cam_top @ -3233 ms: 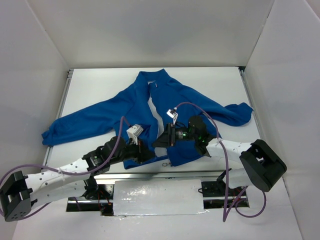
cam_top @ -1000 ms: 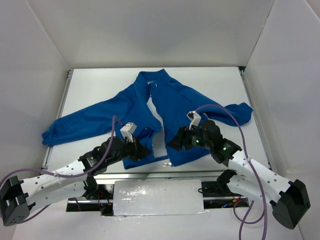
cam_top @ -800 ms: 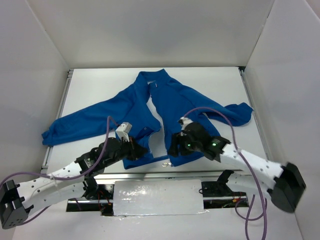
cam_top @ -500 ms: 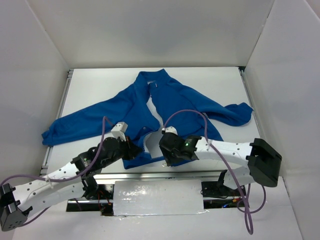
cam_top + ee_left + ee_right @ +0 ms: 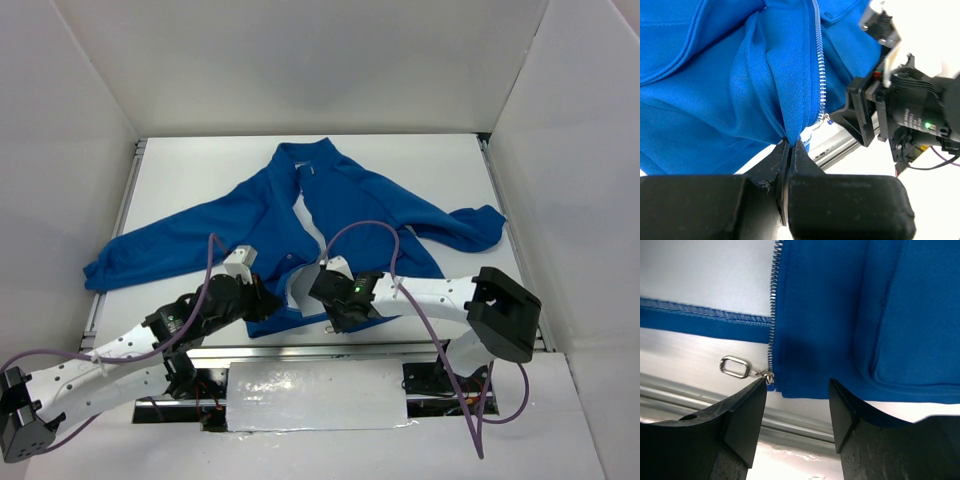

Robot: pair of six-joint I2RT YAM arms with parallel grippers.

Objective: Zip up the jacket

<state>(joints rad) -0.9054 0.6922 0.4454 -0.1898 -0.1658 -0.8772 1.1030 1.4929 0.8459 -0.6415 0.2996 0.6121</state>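
The blue jacket (image 5: 340,210) lies open on the table, collar far, hem near. My left gripper (image 5: 268,298) is shut on a fold of the left panel's hem (image 5: 790,132), right beside that panel's silver zipper teeth (image 5: 821,75). My right gripper (image 5: 336,318) is open and low over the bottom corner of the right panel (image 5: 840,305). Its fingers straddle the hem there. The zipper slider (image 5: 769,376) sits at its left fingertip (image 5: 757,390), and the oval pull ring (image 5: 735,366) lies flat on the table to the left. The two zipper sides stay apart.
The table's metal front rail (image 5: 790,417) runs just below the hem. White walls enclose the table (image 5: 200,170) on three sides. The jacket's sleeves spread out to the left (image 5: 130,255) and right (image 5: 470,225).
My right arm has swung down to the hem corner by the zipper slider, and its jaws have narrowed. The left gripper keeps its hold on the hem and has drawn slightly left.
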